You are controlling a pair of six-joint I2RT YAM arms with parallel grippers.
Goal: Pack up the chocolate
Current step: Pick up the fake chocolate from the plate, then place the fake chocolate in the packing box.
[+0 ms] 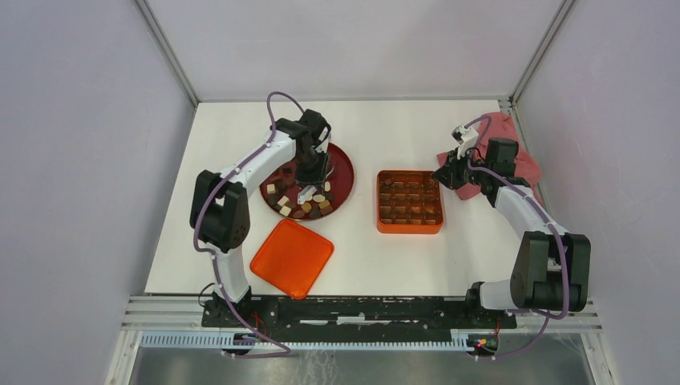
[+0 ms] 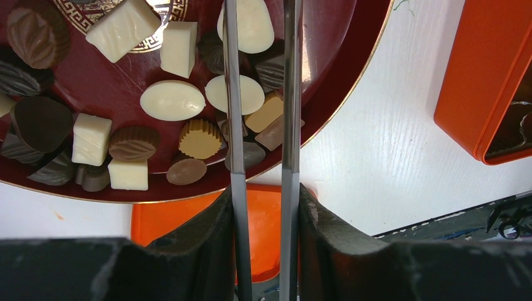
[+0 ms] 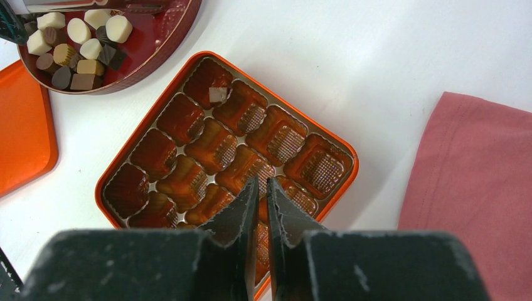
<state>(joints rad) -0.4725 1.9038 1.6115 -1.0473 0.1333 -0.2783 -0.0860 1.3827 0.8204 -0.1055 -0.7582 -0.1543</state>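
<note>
Chocolate (image 2: 172, 100) in dark brown, tan and cream-white pieces lies piled on the near side of the round dark red plate (image 2: 339, 63). My left gripper (image 2: 263, 194) is shut on a pair of metal tongs (image 2: 290, 94); their two arms reach out over the pieces, and their tips are out of the wrist view. From above, the left gripper (image 1: 311, 172) hangs over the plate (image 1: 343, 168). The orange box (image 3: 150, 122) of compartments holds one pale cube (image 3: 218, 94) in a far cell. My right gripper (image 3: 262, 182) hovers over the box's back right corner, shut and holding nothing.
The box's flat orange lid (image 1: 292, 257) lies in front of the plate, near the left arm's base. A pink cloth (image 1: 513, 148) is spread at the back right, behind the right arm. The box (image 1: 410, 230) sits mid-table, right of the plate.
</note>
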